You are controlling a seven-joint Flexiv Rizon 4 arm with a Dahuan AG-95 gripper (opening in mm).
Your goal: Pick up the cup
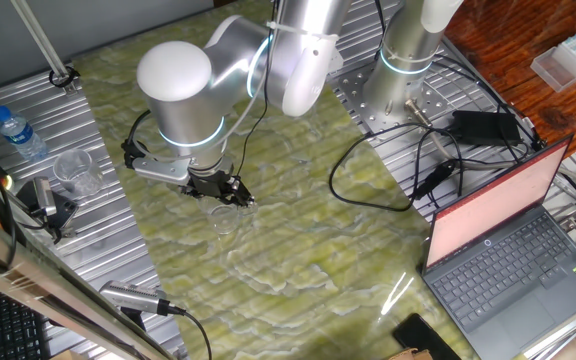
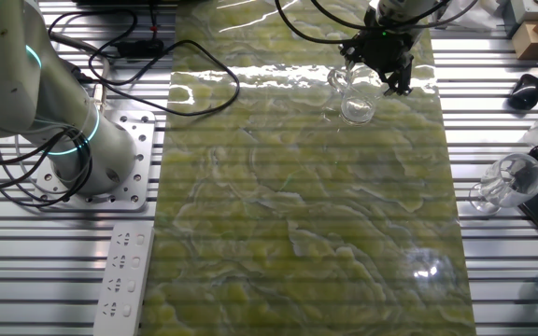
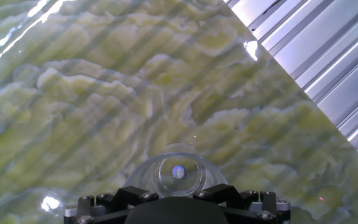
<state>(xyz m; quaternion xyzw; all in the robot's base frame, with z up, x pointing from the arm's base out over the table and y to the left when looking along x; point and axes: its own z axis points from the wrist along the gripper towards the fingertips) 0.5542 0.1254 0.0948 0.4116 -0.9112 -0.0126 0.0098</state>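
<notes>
The cup (image 1: 224,218) is small and clear and stands upright on the green marbled mat (image 1: 298,250). It also shows in the other fixed view (image 2: 357,101), with its small handle to the left. My gripper (image 1: 230,194) hangs directly over the cup, its black fingers reaching down to the rim on either side. In the hand view I look straight down into the cup (image 3: 178,173), which sits centred between the two finger mounts at the bottom edge. The jaws stand a little wider than the cup and appear open. The fingertips themselves are hidden.
A second clear cup (image 1: 76,172) and a blue-capped water bottle (image 1: 20,133) stand on the ribbed metal table left of the mat. A laptop (image 1: 513,250), power brick and cables lie to the right. My own arm's base (image 2: 92,159) is bolted beside the mat.
</notes>
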